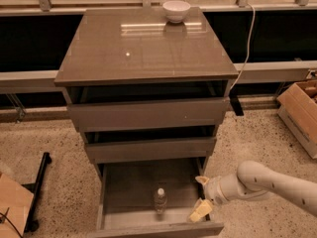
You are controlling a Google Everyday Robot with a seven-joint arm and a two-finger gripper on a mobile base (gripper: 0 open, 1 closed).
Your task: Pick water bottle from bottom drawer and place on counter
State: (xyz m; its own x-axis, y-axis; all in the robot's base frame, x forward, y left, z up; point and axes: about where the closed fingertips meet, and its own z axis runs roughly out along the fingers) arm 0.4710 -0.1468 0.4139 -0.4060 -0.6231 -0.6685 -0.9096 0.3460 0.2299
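Note:
The water bottle [159, 200], small and clear with a white cap, stands upright in the front middle of the open bottom drawer [124, 187]. My gripper [200, 196] is over the drawer's right front corner, to the right of the bottle and apart from it. Its two yellowish fingers are spread, one up at the back [202, 180] and one down at the front, with nothing between them. The white arm reaches in from the lower right. The counter [143, 46] is the glossy grey-brown top of the cabinet.
A white bowl [176, 10] sits at the back of the counter. The two upper drawers [147, 114] are slightly out. A cardboard box [301, 113] stands on the floor at the right, another at the lower left beside a black stand [37, 190]. A white cable [247, 43] hangs at the right.

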